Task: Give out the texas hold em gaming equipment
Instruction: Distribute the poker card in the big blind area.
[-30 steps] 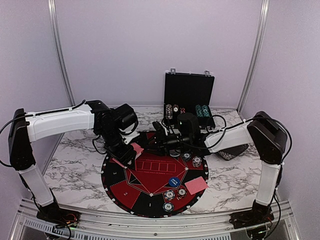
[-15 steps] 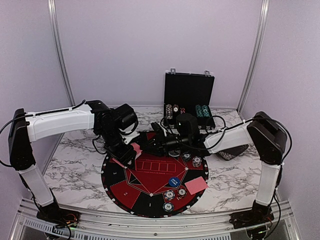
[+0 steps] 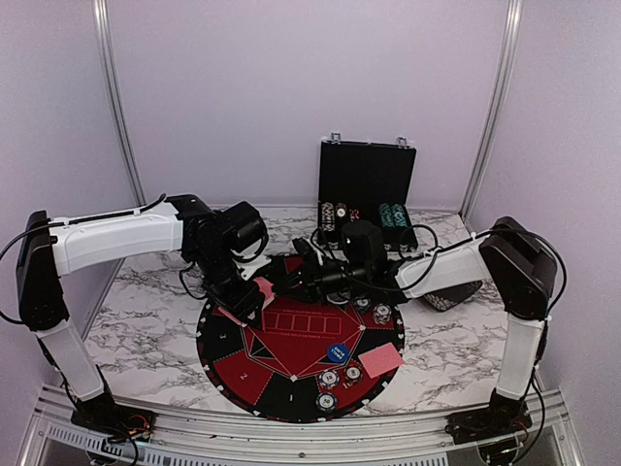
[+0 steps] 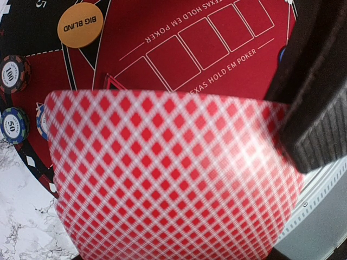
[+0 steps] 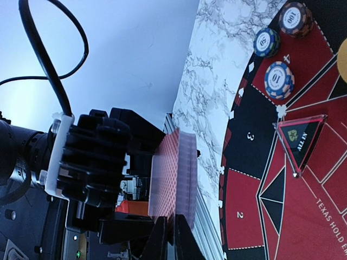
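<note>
L tool (image 3: 254, 294) clamped, R tool (image 5: 170, 238) pinched, tip-to-tip, arms inward

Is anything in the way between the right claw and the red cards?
Nothing visible. The right gripper seems pinched on the edge of the deck of red-backed playing cards, which the left gripper holds above the round red-and-black mat.

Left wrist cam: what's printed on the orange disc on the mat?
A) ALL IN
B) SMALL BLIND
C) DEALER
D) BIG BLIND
D: the orange disc plainly reads BIG BLIND in dark letters in the left wrist view.
</note>
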You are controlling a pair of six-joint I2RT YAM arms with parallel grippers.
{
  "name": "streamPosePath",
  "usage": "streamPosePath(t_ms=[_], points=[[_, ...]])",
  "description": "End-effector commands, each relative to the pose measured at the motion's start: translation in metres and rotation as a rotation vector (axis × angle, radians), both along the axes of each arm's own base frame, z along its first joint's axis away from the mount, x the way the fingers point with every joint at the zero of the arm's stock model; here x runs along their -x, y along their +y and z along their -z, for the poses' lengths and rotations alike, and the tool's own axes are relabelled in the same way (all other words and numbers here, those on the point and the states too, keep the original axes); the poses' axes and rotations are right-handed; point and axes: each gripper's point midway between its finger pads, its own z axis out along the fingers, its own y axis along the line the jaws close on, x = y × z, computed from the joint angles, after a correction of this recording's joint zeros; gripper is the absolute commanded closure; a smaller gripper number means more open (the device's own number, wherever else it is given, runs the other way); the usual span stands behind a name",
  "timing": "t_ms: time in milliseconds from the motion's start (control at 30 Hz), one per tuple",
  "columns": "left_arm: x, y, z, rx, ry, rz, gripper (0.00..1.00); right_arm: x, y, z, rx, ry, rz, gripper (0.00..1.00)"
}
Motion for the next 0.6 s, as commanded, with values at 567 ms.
streamPosePath(t_ms=[567], points=[[0.002,0.005,-0.002,-0.001,-0.005,-0.016,0.49,-0.022,-0.023,-0.027,-0.041,-0.051,0.063,1.0]])
